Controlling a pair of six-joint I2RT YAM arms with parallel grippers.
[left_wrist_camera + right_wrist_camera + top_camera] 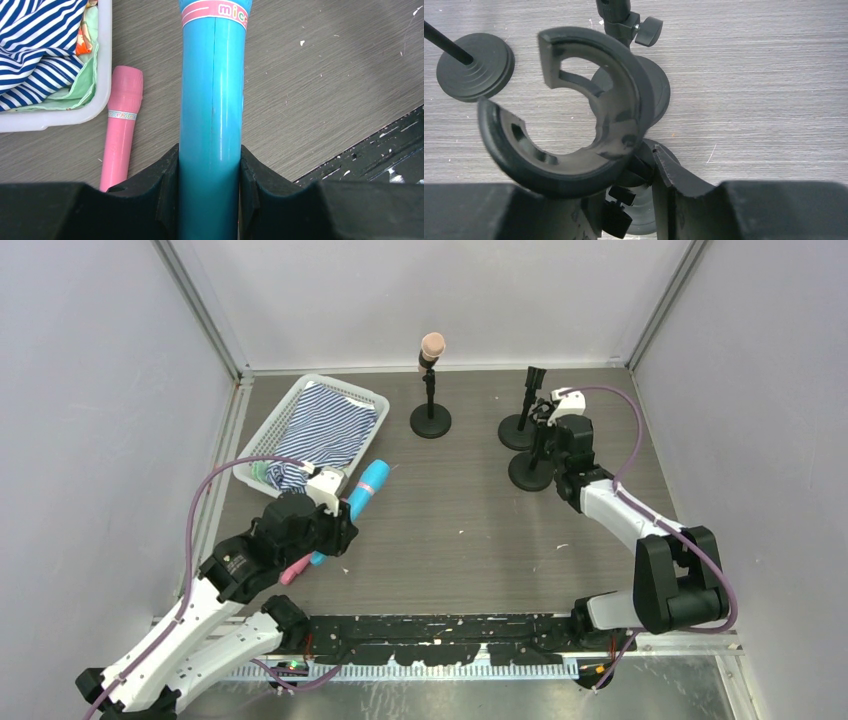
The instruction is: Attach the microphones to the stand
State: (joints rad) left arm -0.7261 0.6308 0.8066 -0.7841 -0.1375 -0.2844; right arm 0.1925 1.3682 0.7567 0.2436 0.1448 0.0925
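1. Far left: basket (262,445) with a striped cloth (325,425) in it. Not part of the job.
2. Pink microphone (121,127) lies flat on the table (480,530), just beside the basket's near corner and next to my left arm. It is untouched, and its long axis runs roughly parallel to the blue one's.
3. My left gripper (210,155) is narrow and clamped on the handle of the blue microphone (212,90). The head points away from my fingers, toward the far right in the top view.
4. Middle: peach microphone (432,345) sits upright in its stand (431,420). I judge that one done.
5. Right: two empty stands, the far one (518,432) and the near one (530,475). My right gripper (619,180) sits narrow at the neck under the near stand's clip (554,175). I cannot tell whether it is pinching the neck. The clip is an open C-ring, with its mouth up-left in my wrist view.
6. Key relation: the empty clip lies well apart from the blue microphone, to its right. My right arm is the nearer one to the clip, but my left arm has the microphone. The handle's axis will probably have to line up with the ring.
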